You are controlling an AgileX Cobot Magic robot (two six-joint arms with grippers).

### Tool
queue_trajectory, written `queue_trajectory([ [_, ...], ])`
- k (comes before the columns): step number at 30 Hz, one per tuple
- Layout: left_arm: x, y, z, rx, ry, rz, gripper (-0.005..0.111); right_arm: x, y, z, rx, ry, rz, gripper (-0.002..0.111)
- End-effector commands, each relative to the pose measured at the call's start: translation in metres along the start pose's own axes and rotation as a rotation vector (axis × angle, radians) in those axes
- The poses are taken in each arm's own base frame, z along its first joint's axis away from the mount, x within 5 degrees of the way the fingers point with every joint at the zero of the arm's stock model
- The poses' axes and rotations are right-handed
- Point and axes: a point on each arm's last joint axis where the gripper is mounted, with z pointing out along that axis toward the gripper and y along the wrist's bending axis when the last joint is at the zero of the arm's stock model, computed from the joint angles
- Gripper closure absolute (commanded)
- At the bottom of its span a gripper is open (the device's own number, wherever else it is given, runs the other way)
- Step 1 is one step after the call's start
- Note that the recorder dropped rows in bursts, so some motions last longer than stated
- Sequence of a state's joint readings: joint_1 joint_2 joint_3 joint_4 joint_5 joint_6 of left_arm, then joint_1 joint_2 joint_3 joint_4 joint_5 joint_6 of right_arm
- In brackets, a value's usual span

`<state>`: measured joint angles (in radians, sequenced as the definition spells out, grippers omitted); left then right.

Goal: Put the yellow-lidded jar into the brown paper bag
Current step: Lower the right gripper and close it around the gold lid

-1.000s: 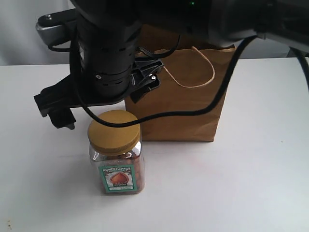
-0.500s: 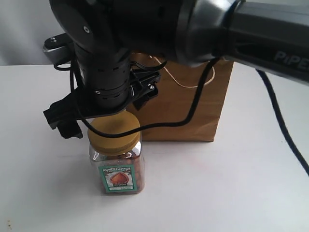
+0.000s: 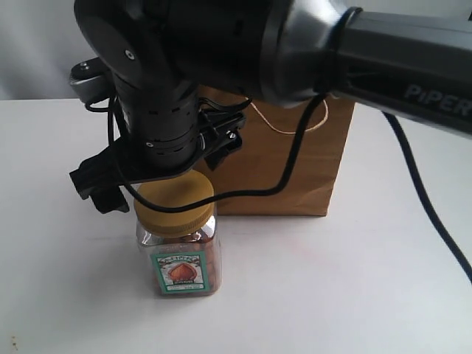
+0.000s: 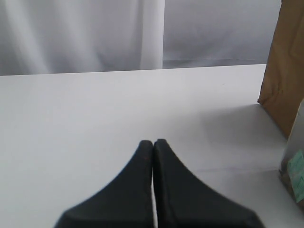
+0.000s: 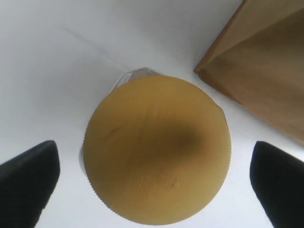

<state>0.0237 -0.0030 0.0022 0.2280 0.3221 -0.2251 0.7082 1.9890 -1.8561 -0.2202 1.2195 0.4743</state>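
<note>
Yellow-lidded jar [image 3: 177, 251] upright beside brown paper bag [image 3: 313, 166]; I see right gripper [image 5: 154, 179] spread wide above it, left gripper [image 4: 153, 145] closed.

Clear, glossy plastic on the jar [image 3: 177, 254], its ribbed yellow lid [image 3: 174, 198] matt; the bag [image 3: 295, 162] shows dull brown paper; the table [image 3: 354, 280] is smooth, matt white; the arm [image 3: 158, 110] wears matt black plastic casing.

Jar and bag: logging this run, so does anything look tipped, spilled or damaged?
Nothing stands out. The yellow-lidded jar stands upright, lid on, nothing spilled on the white table. The brown paper bag stands upright beside it; its top rim is hidden by the right arm.
</note>
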Motion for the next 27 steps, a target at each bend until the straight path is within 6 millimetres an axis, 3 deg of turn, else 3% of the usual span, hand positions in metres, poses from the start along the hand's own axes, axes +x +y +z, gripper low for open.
queue_trajectory([
  [1, -0.001, 0.0, 0.0, 0.005, -0.007, -0.007, 0.106, -0.001, -0.001, 0.005, 0.034, -0.005, -0.009, 0.003],
  [9, -0.001, 0.0, 0.0, 0.005, -0.007, -0.007, 0.106, 0.0, 0.002, 0.034, 0.082, 0.04, -0.006, 0.003],
  [27, -0.001, 0.0, 0.0, 0.005, -0.007, -0.007, 0.106, 0.001, 0.004, 0.035, 0.068, 0.049, 0.106, 0.003],
])
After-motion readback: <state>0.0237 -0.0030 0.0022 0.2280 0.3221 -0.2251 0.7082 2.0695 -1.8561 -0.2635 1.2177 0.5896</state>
